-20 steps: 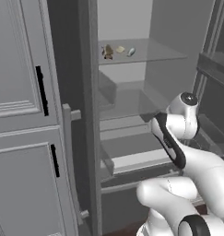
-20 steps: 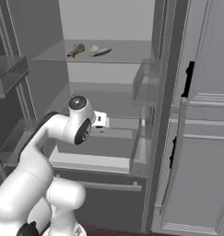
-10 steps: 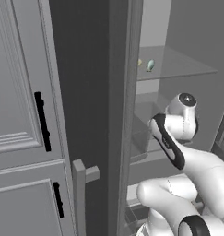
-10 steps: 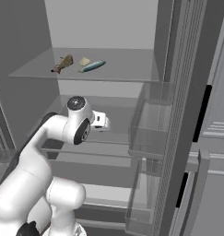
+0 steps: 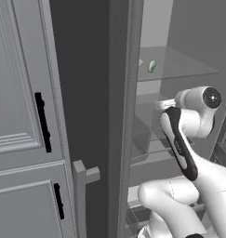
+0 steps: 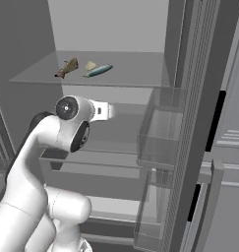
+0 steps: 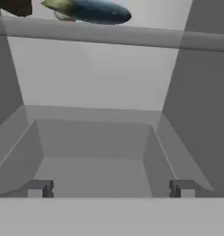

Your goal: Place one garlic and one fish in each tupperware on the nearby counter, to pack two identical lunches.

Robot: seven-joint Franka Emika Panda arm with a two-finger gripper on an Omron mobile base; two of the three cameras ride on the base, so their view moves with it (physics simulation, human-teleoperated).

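Note:
A glass fridge shelf (image 6: 131, 69) carries a brown fish (image 6: 67, 68), a pale garlic (image 6: 90, 65) and a blue-green fish (image 6: 98, 71). From the left base view the garlic (image 5: 140, 62) and the blue-green fish (image 5: 152, 66) peek past the door edge. My gripper (image 6: 108, 110) sits below that shelf, pointing into the fridge, open and holding nothing. The hand view has the gripper (image 7: 111, 189) with fingertips (image 7: 39, 188) wide apart, the blue-green fish (image 7: 92, 10) and brown fish (image 7: 12, 5) overhead. The tupperware and the counter are out of view.
The open fridge door (image 6: 190, 123) with clear bins (image 6: 158, 133) stands to the right of the arm. The other dark door (image 5: 116, 116) with its handle (image 5: 82, 186) blocks the left. Grey cabinet doors (image 5: 16, 93) with black handles (image 5: 42, 121) lie further left.
The whole picture has shifted: the base has driven closer to the fridge and to the left, so the shelf looks larger. The arm has changed its pose.

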